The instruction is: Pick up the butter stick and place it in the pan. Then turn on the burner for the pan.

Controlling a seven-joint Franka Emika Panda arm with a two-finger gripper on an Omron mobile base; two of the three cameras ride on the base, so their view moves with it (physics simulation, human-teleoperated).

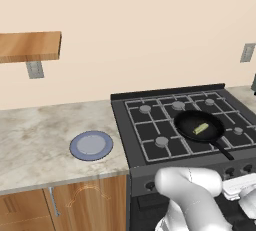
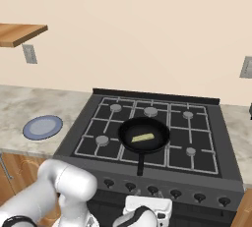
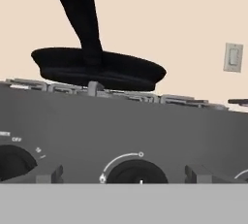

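The butter stick [image 2: 142,137] lies in the pan [image 2: 144,135] at the centre of the right base frame, so my risk is picking the wrong knob [image 3: 137,172] among six and lighting another of the five burners. My jaws straddle that bottom-centre knob, spread.

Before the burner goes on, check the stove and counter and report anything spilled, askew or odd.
Nothing stands out. The butter stick lies flat inside the pan, which sits level on the stove grates with its handle toward the knobs. The plate rests flat on the counter, with no spill in sight.
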